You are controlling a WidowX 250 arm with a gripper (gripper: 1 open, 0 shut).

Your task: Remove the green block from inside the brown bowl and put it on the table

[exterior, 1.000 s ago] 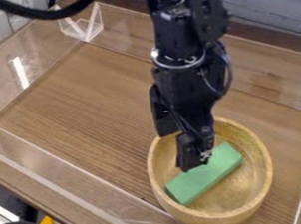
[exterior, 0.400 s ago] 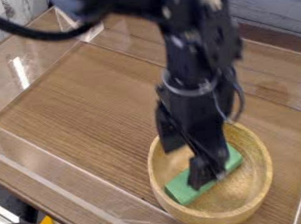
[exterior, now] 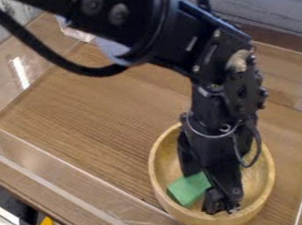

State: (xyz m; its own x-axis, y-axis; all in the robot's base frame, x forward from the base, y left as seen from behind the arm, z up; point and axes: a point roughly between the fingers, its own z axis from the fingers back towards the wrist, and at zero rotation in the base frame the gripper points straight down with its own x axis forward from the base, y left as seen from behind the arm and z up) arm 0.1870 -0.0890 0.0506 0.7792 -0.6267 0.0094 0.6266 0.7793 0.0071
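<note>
As counted: one green block (exterior: 190, 189), one brown bowl (exterior: 166, 161).

I am seen by one camera only, set high and fairly near, looking down at a slant across the table (exterior: 87, 111). My arm enters from the upper left; the brown bowl (exterior: 168, 188) sits lower right.

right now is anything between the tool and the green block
Nothing shows between them in the camera view: the open tool is down inside the brown bowl, right over the green block, hiding most of it.
</note>
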